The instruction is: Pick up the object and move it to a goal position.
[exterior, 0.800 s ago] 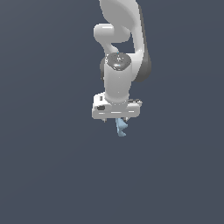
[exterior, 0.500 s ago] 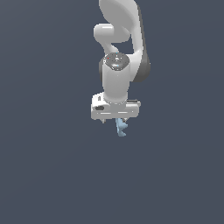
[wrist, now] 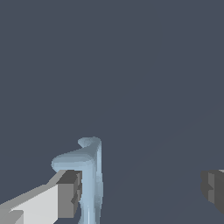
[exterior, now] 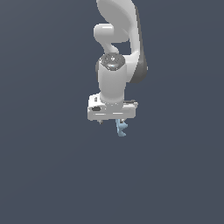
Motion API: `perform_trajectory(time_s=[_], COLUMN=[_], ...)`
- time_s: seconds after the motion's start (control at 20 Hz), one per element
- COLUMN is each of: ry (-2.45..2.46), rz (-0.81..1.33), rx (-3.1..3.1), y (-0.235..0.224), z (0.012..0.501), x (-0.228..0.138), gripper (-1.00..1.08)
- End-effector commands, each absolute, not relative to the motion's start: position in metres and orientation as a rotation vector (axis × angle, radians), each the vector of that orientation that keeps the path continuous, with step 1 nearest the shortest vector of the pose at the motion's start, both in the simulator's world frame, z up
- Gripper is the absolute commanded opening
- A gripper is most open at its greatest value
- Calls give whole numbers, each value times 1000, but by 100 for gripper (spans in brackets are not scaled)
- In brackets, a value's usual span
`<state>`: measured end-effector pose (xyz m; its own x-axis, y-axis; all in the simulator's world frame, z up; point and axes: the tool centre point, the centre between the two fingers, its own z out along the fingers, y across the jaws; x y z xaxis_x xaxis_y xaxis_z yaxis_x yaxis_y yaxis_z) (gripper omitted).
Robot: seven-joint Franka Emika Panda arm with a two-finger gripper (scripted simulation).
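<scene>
The object (exterior: pixel 121 127) is a small light-blue twisted shape that pokes out just below the white bar of my gripper (exterior: pixel 114 119) in the exterior view. In the wrist view the object (wrist: pixel 89 175) stands upright right against one grey fingertip (wrist: pixel 69 194). The other fingertip (wrist: pixel 213 186) is far off at the frame's edge. The gripper (wrist: pixel 141 191) is open, with a wide gap between the object and that far finger. I cannot tell whether the object rests on the floor.
The white arm (exterior: pixel 117 48) rises above the gripper toward the top of the exterior view. All around is plain dark grey-blue ground with no other objects or marker in sight.
</scene>
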<state>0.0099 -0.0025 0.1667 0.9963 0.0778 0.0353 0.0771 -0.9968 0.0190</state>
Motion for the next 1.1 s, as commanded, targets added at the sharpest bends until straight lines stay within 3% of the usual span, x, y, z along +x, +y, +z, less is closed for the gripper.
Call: perform_trajectory(time_s=[0.0, 1.05], ry=[121, 176], rz=[56, 1], rx=[3121, 3137], y=[-2, 51], z=[167, 146], x=[9, -50], gripper=[100, 100])
